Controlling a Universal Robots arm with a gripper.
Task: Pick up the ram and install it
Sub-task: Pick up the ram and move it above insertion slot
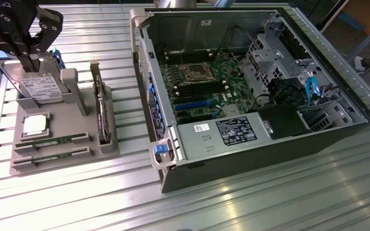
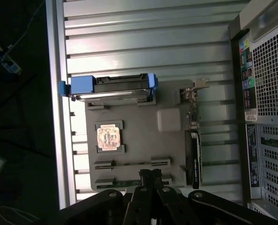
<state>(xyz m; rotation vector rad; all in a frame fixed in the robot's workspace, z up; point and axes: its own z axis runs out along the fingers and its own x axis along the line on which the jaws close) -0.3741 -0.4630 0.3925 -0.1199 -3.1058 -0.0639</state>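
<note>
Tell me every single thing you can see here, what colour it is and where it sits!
table: one, silver slats, under everything.
holder: one, grey, on the table at the exterior view's left.
ram sticks: two, green, lying side by side in the holder's end nearest the exterior camera.
processor chip: one, silver, flat on the holder next to the ram sticks.
hard drive: one, grey with a blue frame, standing at the holder's far end.
expansion card: one, dark, standing on edge on the holder's side nearest the computer.
computer case: one, dark grey, open, at the exterior view's right.
motherboard: one, green, inside the case.
hand: one, black, shut, holding nothing, above the holder.
</note>
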